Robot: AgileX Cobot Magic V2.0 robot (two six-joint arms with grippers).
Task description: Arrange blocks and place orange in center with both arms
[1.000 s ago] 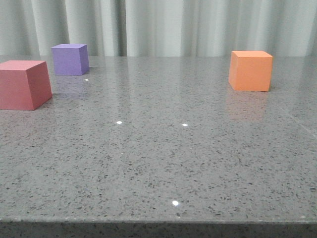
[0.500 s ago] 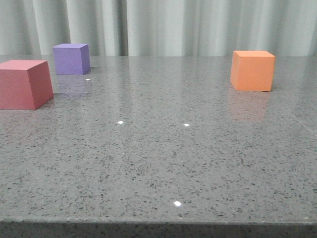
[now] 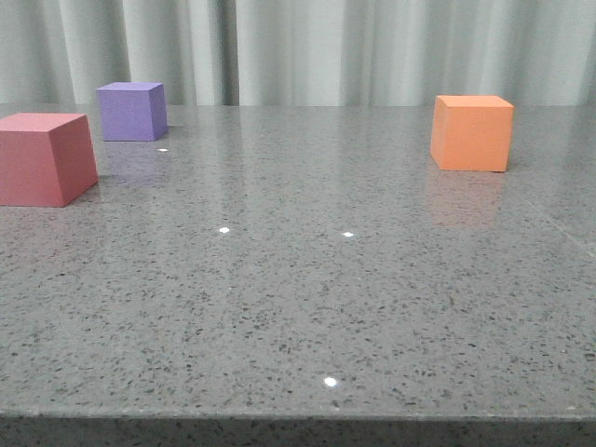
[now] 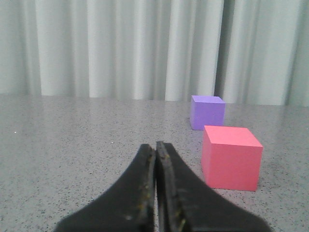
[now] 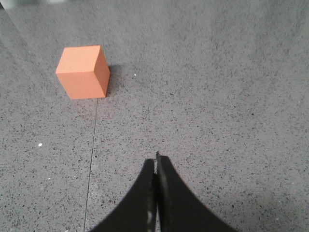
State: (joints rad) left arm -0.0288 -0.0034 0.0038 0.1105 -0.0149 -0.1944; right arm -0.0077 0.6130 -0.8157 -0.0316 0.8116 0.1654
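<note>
The orange cube (image 3: 472, 132) stands at the far right of the grey speckled table; it also shows in the right wrist view (image 5: 83, 71). The reddish-pink cube (image 3: 45, 158) stands at the left and the purple cube (image 3: 132, 111) behind it; both show in the left wrist view, pink (image 4: 231, 157) and purple (image 4: 207, 112). My left gripper (image 4: 155, 146) is shut and empty, short of the pink cube and to its side. My right gripper (image 5: 156, 159) is shut and empty, well short of the orange cube. Neither gripper shows in the front view.
The grey speckled table (image 3: 307, 279) has a thin seam line (image 5: 91, 164) running past the orange cube. A pale pleated curtain (image 3: 307, 47) hangs behind the table's far edge. The table's front edge (image 3: 298, 416) runs along the bottom of the front view.
The front picture shifts by a few pixels and back. The cubes have not moved on the table.
</note>
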